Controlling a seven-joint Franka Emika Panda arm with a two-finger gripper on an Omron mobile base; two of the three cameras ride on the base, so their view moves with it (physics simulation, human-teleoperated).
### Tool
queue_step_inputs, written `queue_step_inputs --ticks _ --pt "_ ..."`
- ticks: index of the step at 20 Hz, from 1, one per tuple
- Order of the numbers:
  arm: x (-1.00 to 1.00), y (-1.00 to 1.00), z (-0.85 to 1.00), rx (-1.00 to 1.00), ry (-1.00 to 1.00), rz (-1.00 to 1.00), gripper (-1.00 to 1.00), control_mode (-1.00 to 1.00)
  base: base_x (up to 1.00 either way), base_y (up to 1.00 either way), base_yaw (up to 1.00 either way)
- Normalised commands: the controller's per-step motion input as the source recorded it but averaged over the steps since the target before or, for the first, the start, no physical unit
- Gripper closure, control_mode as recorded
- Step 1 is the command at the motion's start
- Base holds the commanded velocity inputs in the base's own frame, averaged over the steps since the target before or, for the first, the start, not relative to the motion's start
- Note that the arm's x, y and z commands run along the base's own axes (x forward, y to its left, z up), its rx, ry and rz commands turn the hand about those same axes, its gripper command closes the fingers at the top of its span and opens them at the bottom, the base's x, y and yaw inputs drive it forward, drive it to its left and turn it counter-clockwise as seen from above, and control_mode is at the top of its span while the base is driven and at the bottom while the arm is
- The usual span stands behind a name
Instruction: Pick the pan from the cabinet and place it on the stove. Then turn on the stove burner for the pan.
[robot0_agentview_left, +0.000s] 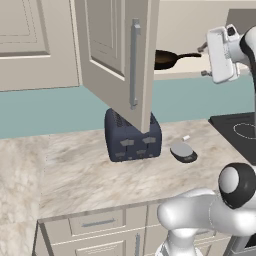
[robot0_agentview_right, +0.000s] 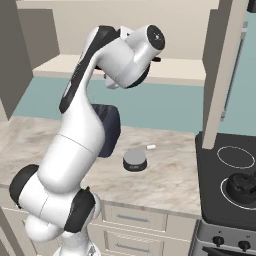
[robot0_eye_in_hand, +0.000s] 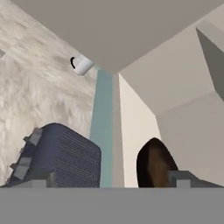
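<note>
The beige raised-panel cabinet door (robot0_agentview_left: 117, 55) is hanging open, exposing the small dark round skillet (robot0_agentview_left: 165, 59) sitting on the shelf inside, handle pointing right. The white arm's two-finger gripper (robot0_agentview_left: 204, 61) is hovering beside that handle, jaws spread wide, holding nothing, apparently lining up a grasp.

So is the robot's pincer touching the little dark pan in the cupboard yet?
Apart. In the left base view, the white pincer sits right of the small dark round pan, with pale wall showing between it and the handle tip.
</note>
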Motion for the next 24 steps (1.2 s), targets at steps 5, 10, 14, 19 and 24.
queue_step_inputs --ticks 5,10,14,19,24 --pt "0.66 0.00 0.00 0.00 0.00 -0.05 -1.00 -1.00 0.00 0.00 0.00" --pt "0.59 -0.11 0.00 0.00 0.00 -0.01 -1.00 -1.00 0.00 0.00 0.00" --pt "0.50 -0.21 0.00 0.00 0.00 0.00 -1.00 -1.00 0.00 0.00 0.00" --pt "0.36 -0.29 0.00 0.00 0.00 0.00 -1.00 -1.00 0.00 0.00 0.00" --pt "0.24 -0.30 -0.02 0.00 -0.02 0.00 -1.00 -1.00 0.00 0.00 0.00"
